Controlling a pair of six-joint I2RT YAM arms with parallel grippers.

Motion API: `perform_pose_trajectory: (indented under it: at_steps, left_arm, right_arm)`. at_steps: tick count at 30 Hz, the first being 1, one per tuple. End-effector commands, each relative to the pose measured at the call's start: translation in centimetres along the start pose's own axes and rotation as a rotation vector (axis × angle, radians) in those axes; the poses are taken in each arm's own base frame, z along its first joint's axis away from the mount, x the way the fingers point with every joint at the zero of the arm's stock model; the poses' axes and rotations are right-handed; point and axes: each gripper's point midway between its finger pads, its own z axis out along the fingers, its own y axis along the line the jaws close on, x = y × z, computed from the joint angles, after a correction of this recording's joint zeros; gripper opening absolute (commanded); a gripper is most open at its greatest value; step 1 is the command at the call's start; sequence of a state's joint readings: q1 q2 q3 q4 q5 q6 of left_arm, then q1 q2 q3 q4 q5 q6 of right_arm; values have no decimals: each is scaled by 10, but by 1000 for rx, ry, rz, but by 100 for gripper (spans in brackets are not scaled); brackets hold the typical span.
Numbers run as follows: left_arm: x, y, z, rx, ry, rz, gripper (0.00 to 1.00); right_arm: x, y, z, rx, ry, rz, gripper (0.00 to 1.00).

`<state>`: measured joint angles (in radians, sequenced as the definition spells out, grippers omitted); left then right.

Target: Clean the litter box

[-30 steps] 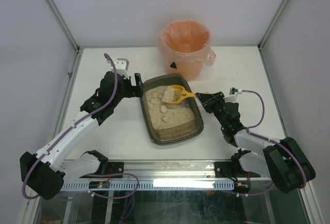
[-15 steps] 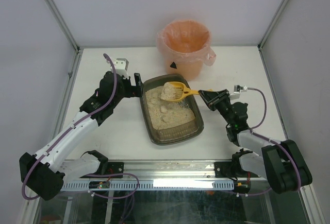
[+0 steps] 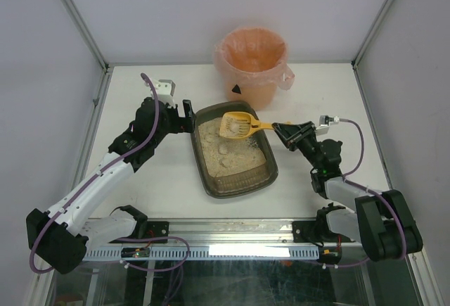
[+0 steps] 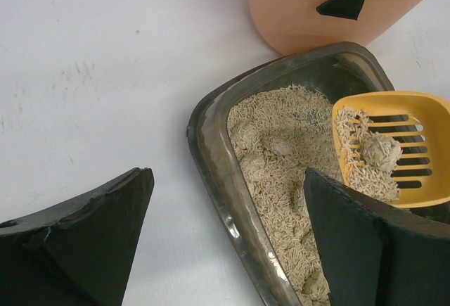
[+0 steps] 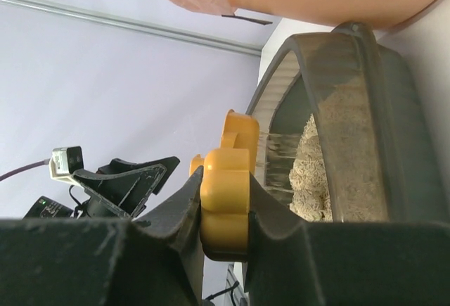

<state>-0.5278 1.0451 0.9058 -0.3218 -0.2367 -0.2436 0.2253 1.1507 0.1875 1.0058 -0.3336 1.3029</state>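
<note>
The left gripper [image 3: 184,115] hung wide open, well above the left rim of the litter box [image 3: 239,190]. Over its far end the yellow scoop [image 3: 238,124] carried 1 clump [image 4: 382,153], kept level by the right gripper [image 3: 280,130] clamped on its handle.

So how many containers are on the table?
2: the round orange-pink bag-lined bucket at the far edge, and the shallow dark grey-brown litter box just in front of it; none seem hidden.

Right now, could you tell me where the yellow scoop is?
In the top view the right gripper holds the scoop over the far end of the litter box, near the bucket.
</note>
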Motion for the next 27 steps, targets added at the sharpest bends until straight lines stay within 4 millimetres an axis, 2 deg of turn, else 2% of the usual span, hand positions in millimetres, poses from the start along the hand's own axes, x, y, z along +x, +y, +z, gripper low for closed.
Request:
perform_pose_trajectory:
  at_steps: [1, 4, 5, 8, 11, 12, 15, 18, 20, 22, 25, 27]
  left_arm:
    - [-19, 3, -4, -4, -66, 1, 93]
    - [-18, 3, -4, -7, -65, 1, 93]
    - [-18, 3, -4, -7, -65, 0, 93]
    - [-19, 2, -3, -5, -63, 2, 93]
    - [-17, 3, -3, -4, -61, 1, 93]
    - [-17, 3, -2, -4, -60, 2, 93]
    - [-18, 2, -2, -2, -60, 3, 93]
    - [-17, 3, -3, -6, -61, 2, 93]
    - [-19, 3, -3, -6, -65, 5, 93]
    - [-19, 2, -2, -3, -63, 7, 93]
    - [-17, 4, -3, -10, -62, 8, 93]
    - [-19, 6, -4, -20, -70, 13, 93]
  right_arm:
    - [-14, 16, -3, -62, -42, 5, 0]
    - [0, 31, 4, -109, 33, -21, 0]
    - [-1, 33, 4, -118, 32, -27, 0]
    - [-16, 16, 1, -55, -28, 0, 0]
    - [1, 31, 8, -106, 42, -17, 0]
    - [1, 33, 8, -117, 40, -16, 0]
    - [-15, 16, 4, -60, -27, 17, 0]
    - [2, 30, 10, -108, 48, -7, 0]
    - [-4, 26, 8, -105, 26, -3, 0]
    - [-19, 11, 2, -51, -34, 20, 0]
    - [-2, 23, 8, -87, 42, 1, 0]
    - [-7, 23, 7, -98, 29, -2, 0]
